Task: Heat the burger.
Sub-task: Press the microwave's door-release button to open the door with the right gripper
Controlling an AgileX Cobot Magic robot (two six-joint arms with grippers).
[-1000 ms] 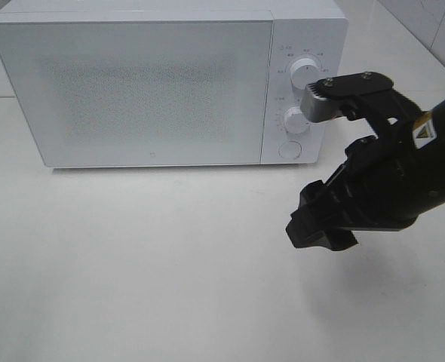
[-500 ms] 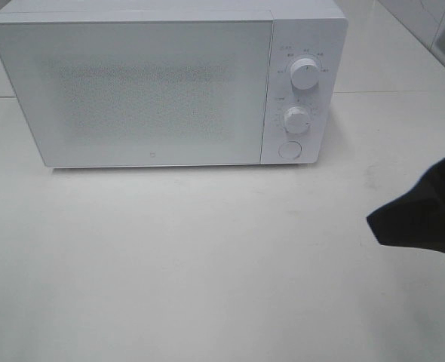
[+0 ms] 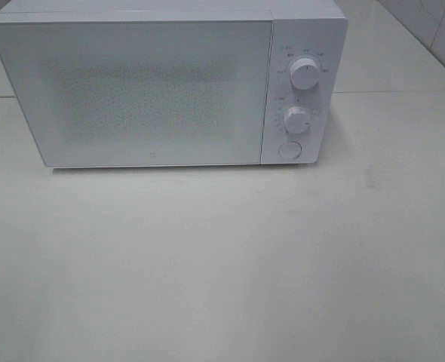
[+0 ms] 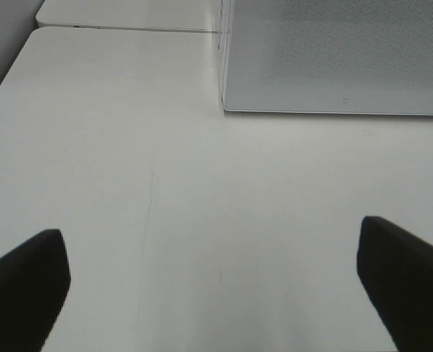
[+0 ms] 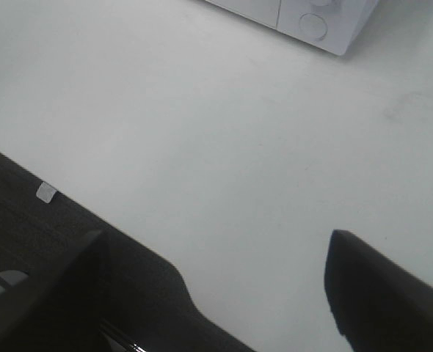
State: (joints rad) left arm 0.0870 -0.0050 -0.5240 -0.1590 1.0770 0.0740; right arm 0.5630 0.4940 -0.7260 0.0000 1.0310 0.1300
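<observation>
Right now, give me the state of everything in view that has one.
microwave door, shut
upper dial, pointer about straight up
lower dial, pointer turned toward the right
left gripper, open, nothing between the fingers
right gripper, open, nothing between the fingers
burger, not visible in any view

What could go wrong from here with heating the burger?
1. The microwave door is shut and frosted, and no burger shows in any view, so it may be heating nothing.
2. Reaching for the lower knob, the open right fingers could bump the round button just below it.
</observation>
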